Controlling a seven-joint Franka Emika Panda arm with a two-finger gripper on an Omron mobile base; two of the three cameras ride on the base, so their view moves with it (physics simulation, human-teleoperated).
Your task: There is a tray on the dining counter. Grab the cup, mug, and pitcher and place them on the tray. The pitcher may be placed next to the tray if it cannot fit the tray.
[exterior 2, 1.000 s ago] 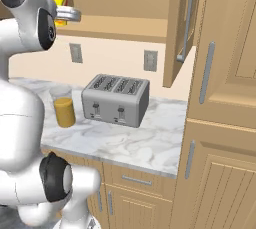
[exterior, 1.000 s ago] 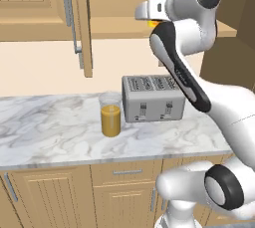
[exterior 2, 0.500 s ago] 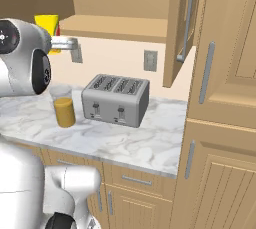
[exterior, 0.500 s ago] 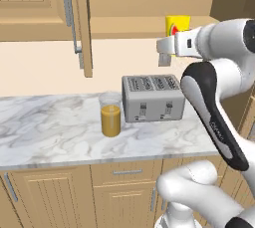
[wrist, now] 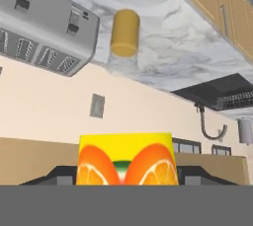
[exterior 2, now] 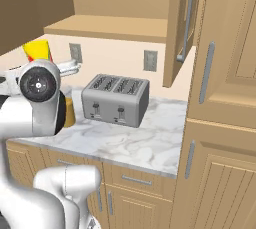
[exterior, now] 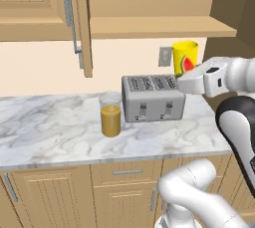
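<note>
My gripper (wrist: 126, 176) is shut on the cup (wrist: 126, 160), a tall yellow tumbler with a fruit picture on its side. In the left base view the cup (exterior: 186, 58) hangs upright in the air above the right end of the toaster, with the gripper (exterior: 183, 75) at its base. From the right base the cup (exterior 2: 37, 51) peeks out above my arm. The pitcher (exterior: 110, 115), clear glass with orange juice, stands on the marble worktop left of the toaster. It also appears as the pitcher (wrist: 124, 34) in the hand view. The tray, mug and dining counter are out of view.
A silver four-slot toaster (exterior: 153, 97) stands at the middle of the marble worktop (exterior: 50, 132), close under the held cup. An open cabinet door (exterior: 79, 23) hangs above on the left, and a tall cupboard (exterior 2: 220, 123) bounds the worktop's right end. A dark sink (wrist: 217, 92) lies further along.
The arm has swung to the right and downward with the cup in its grip, from high by the upper shelf to just over the toaster's right end. Pitcher and toaster stay put.
</note>
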